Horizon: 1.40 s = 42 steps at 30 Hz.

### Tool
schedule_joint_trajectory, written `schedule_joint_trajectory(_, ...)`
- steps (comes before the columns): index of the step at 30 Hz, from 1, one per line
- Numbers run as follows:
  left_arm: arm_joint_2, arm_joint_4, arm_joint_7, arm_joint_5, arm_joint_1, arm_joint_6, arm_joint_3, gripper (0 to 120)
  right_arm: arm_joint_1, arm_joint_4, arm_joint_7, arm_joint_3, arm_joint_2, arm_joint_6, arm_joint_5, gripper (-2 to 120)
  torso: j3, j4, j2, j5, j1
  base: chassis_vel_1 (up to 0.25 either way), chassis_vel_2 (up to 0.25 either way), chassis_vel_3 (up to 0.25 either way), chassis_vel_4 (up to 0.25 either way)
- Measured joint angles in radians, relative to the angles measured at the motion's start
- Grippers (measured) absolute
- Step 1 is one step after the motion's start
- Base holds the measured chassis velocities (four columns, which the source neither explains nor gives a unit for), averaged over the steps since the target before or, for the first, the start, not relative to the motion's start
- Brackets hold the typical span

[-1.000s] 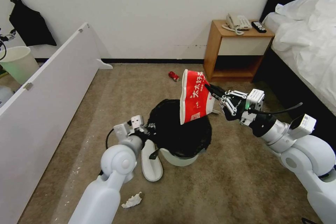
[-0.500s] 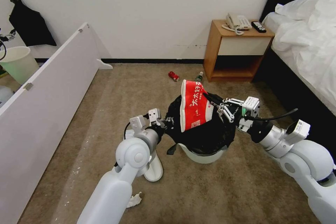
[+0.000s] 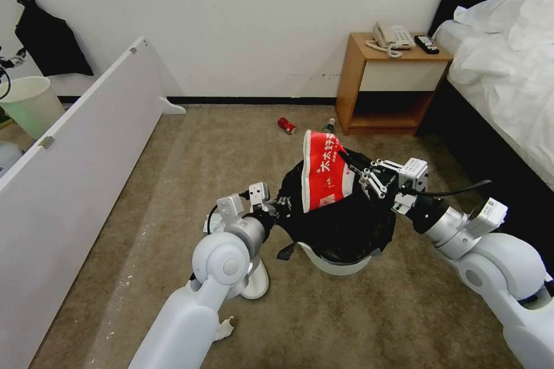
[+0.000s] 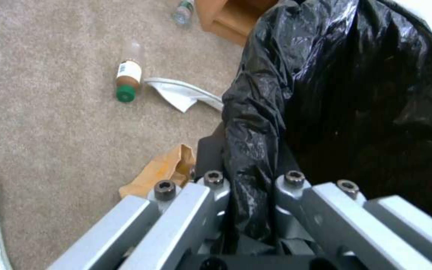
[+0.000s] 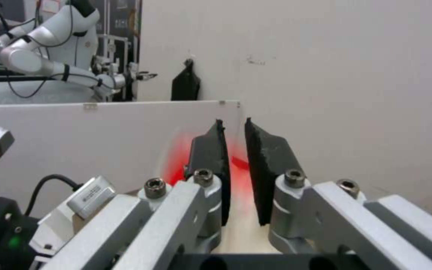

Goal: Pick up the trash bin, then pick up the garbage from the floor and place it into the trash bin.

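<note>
The trash bin is a white bucket with a crinkled black bag draped over its rim, held above the carpet. My left gripper is shut on the bin's left rim, and the bag bunches between its fingers. My right gripper is letting go of a red snack packet, which hangs upright with its lower end above the bin's mouth. In the right wrist view a red edge of the packet shows between the black pads.
More garbage lies on the carpet: a red can, a bottle, a green-capped bottle, a brown paper bag, a white slipper, a crumpled tissue. A nightstand and bed stand right, a white panel left.
My left gripper has carried the bin to the right, under the packet. My right gripper has lowered the red packet, so its lower end now hangs over the bin's mouth.
</note>
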Motion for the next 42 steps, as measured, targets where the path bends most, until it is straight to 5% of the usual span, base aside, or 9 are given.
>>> schedule_joint_trajectory(24, 0.011, 0.012, 0.01, 0.025, 0.002, -0.021, -0.023, 4, 0.044, -0.014, 0.013, -0.018, 0.027, -0.001, -0.004, 98, 0.0, 0.0, 0.0, 0.0, 0.0, 0.0, 0.0, 0.0, 0.0)
schedule_joint_trajectory(42, -0.001, -0.03, 0.006, 0.205, 0.023, 0.004, -0.184, 4, 0.091, 0.02, 0.121, 0.102, 0.045, -0.022, 0.062, 100, 0.0, -0.0001, 0.0, -0.0001, 0.0, 0.0, 0.0, 0.0, 0.0)
